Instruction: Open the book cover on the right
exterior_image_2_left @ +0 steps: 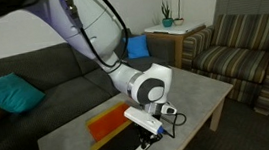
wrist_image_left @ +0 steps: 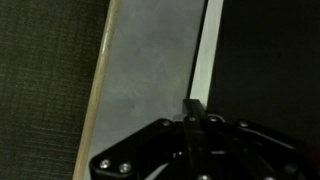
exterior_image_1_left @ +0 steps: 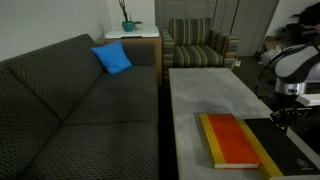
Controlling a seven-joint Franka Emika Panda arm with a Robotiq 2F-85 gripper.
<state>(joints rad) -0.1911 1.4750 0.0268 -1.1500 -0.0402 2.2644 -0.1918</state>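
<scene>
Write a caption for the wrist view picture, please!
Shut fingers by the white edge of the black book cover on the gray table.

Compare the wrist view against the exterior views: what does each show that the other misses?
Wrist view only: the end effector close up, jaws shut, tips at the white page edge of the book cover; contact unclear. Exterior views only: the orange-red book, sofa, blue cushion and striped armchair. Both: the grey table, book cover and end effector.
</scene>
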